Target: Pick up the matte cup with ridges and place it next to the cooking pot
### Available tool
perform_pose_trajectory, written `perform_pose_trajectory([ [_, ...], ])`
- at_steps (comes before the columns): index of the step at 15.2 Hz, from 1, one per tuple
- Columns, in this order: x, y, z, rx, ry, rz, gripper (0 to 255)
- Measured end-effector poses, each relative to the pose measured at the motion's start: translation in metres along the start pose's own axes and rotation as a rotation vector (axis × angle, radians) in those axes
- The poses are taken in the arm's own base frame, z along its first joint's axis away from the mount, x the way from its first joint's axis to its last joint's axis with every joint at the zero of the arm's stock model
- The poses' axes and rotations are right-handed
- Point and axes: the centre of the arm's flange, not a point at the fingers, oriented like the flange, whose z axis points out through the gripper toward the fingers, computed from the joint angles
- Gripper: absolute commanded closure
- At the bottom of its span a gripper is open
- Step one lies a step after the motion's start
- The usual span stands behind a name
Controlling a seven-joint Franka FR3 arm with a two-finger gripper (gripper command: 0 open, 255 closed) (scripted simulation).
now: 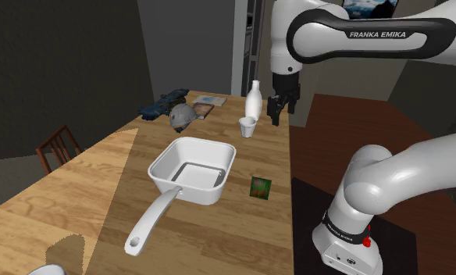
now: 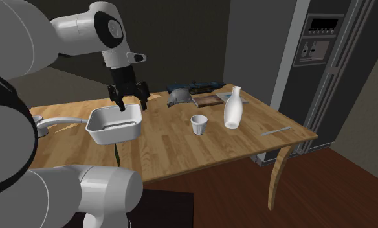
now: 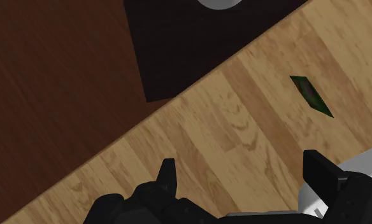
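A small white cup (image 1: pixel 248 126) stands upright on the wooden table (image 1: pixel 78 211), just in front of a tall white bottle (image 1: pixel 254 99). The cooking pot (image 1: pixel 191 169) is a white square pan with a long handle, in the middle of the table. My black gripper (image 1: pixel 277 116) hangs open in the air above the table's edge, to the shoulder view's right of the cup and apart from it. In the second exterior view the gripper (image 2: pixel 129 105) shows above the pot (image 2: pixel 114 124), with the cup (image 2: pixel 199 124) further right. In the wrist view its fingers (image 3: pixel 167 176) stand wide apart over bare wood.
A small green item (image 1: pixel 260 186) lies flat near the pot. At the table's far end are a grey rounded object (image 1: pixel 182 116), a dark blue thing (image 1: pixel 162 103) and a flat board (image 1: pixel 208 104). A chair (image 1: pixel 58 147) stands beside the table. A tall fridge (image 2: pixel 323 65) stands beyond.
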Motion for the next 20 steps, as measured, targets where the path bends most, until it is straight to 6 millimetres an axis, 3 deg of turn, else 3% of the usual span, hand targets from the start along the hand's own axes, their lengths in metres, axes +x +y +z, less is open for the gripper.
perform_pose_trajectory([
  [2, 0.004, 0.003, 0.003, 0.0, 0.003, -0.001, 0],
  [7, 0.042, 0.024, 0.037, 0.005, 0.038, -0.016, 0],
  [20, 0.16, 0.088, 0.121, 0.02, 0.146, -0.059, 0],
])
